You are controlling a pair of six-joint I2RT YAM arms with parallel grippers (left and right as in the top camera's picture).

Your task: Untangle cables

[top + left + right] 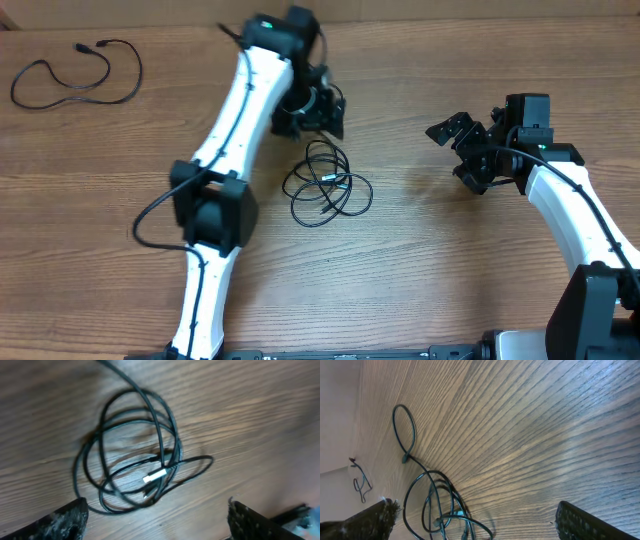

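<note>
At counter (450, 270) centre, L end effector (318, 118) hovers wide open, empty, over tangled cables (326, 185); R end effector (458, 152) open, idle; next: pinch one outer loop.

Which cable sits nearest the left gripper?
The tangled coil in the middle, right beside the left gripper. The other cable lies alone as a loose loop in the far left corner.

Cable tally: two lots.
One tangled bundle (330, 181) just beside left gripper (314, 120); one loose cable (80, 47) well apart.
</note>
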